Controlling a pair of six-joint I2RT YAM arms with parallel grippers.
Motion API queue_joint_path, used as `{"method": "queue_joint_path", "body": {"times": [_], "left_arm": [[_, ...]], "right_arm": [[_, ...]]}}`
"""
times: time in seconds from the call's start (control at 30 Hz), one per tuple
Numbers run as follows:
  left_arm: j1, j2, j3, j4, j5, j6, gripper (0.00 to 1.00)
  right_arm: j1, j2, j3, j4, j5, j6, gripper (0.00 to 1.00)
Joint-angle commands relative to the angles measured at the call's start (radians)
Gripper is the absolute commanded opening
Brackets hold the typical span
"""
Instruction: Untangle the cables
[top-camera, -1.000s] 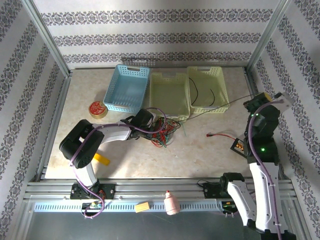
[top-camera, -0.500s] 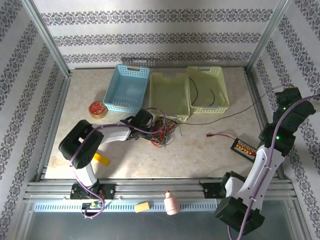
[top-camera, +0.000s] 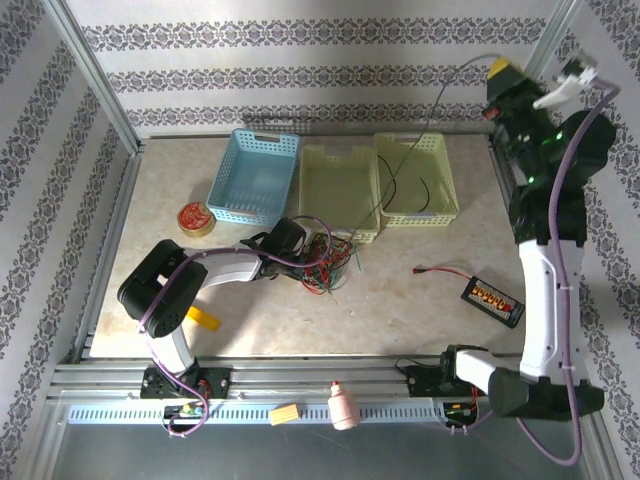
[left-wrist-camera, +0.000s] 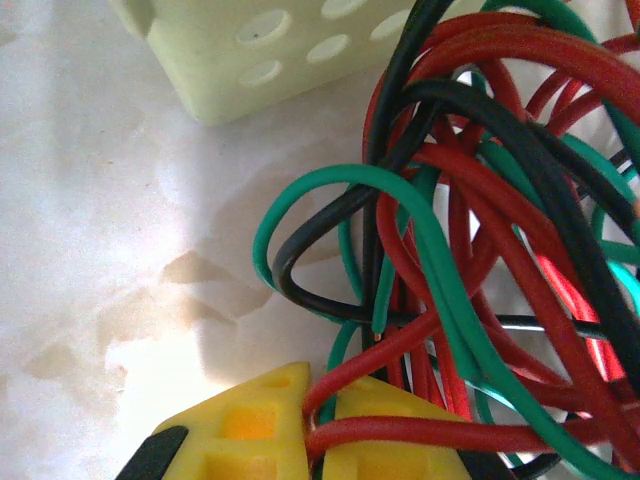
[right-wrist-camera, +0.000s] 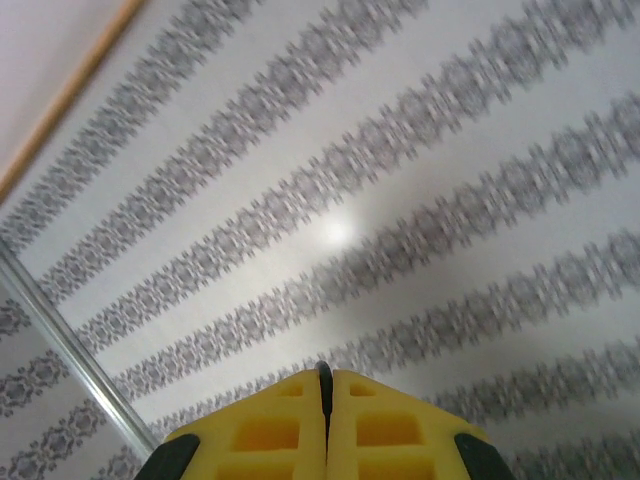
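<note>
The left gripper (left-wrist-camera: 318, 445) clamps a red cable (left-wrist-camera: 400, 436) at the edge of the cables (top-camera: 325, 262) just ahead of it, seemingly anchoring the tangle. The right gripper (top-camera: 497, 72), high and well apart, pinches one dark cable (top-camera: 421, 128) strung from the heap, likely to draw it free.

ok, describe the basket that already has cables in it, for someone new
Look along the far edge of the table, where three baskets stand in a row. It is the rightmost basket, pale yellow, the only one with dark cables lying inside.
</note>
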Motion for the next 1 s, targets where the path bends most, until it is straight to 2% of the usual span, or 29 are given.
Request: {"method": "queue_joint_path", "body": {"times": [0.0, 0.2, 0.37, 0.5, 0.67, 0.8, 0.83, 0.97], "left_arm": [[-0.004, 0.024, -0.009, -0.058, -0.012, 0.019, 0.00], [-0.003, 0.018, -0.016, -0.055, -0.015, 0.017, 0.00], [-0.004, 0.017, -0.017, -0.056, -0.013, 0.019, 0.00], [-0.004, 0.016, -0.016, -0.057, -0.015, 0.020, 0.00], [-0.004, 0.010, -0.018, -0.057, -0.012, 0.025, 0.00], [-0.003, 0.015, -0.014, -0.058, -0.007, 0.027, 0.00], [-0.004, 0.017, -0.013, -0.057, -0.005, 0.026, 0.00], [-0.004, 0.020, -0.009, -0.055, -0.002, 0.027, 0.00]], "right_arm": [[0.005, 0.068, 0.155, 0.056, 0.030, -0.069, 0.00], [0.005, 0.187, 0.357, 0.058, 0.024, -0.073, 0.00], [0.005, 0.253, 0.391, 0.033, 0.035, -0.073, 0.00], [0.005, 0.280, 0.330, 0.017, 0.063, -0.087, 0.00], [0.005, 0.275, 0.171, 0.016, 0.102, -0.121, 0.00], [0.007, 0.259, 0.009, -0.003, 0.195, -0.174, 0.00], [0.012, 0.242, -0.052, 0.065, 0.155, -0.228, 0.00], [0.142, 0.222, -0.053, -0.023, 0.356, -0.459, 0.00]]}}
